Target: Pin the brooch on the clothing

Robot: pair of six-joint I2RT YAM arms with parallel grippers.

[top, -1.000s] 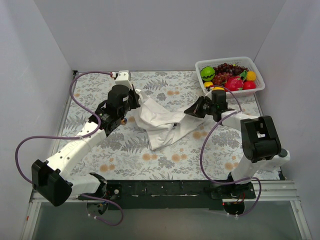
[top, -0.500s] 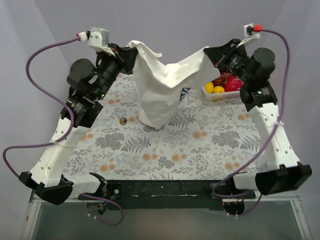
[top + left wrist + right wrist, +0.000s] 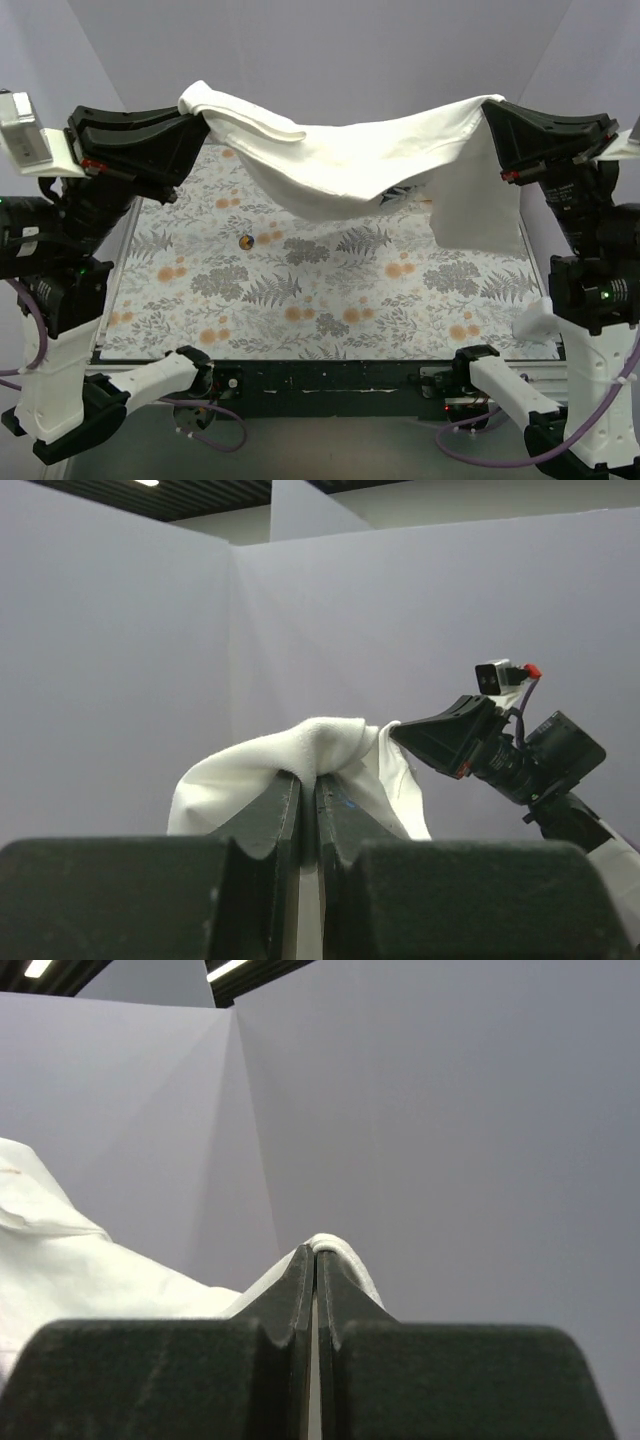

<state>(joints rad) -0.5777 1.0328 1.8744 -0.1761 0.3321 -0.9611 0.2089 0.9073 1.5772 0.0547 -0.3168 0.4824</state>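
The white T-shirt (image 3: 340,160) hangs stretched high in the air between both arms, sagging in the middle, with a flap down on the right. My left gripper (image 3: 196,118) is shut on its left end; the left wrist view shows the cloth (image 3: 300,755) pinched between the fingers (image 3: 270,810). My right gripper (image 3: 492,108) is shut on its right end; the right wrist view shows a fold of cloth (image 3: 340,1252) over the fingertips (image 3: 300,1270). The brooch (image 3: 246,241), a tiny round brownish disc, lies on the floral mat (image 3: 330,290) under the shirt's left part.
Grey walls enclose the mat on three sides. The shirt's right flap hides the back right corner of the mat. The arm bases (image 3: 330,385) stand along the near edge.
Both arms have risen and spread apart, lifting the shirt from a crumpled heap on the mat to a wide stretch in the air. The brooch has stayed in place on the mat.
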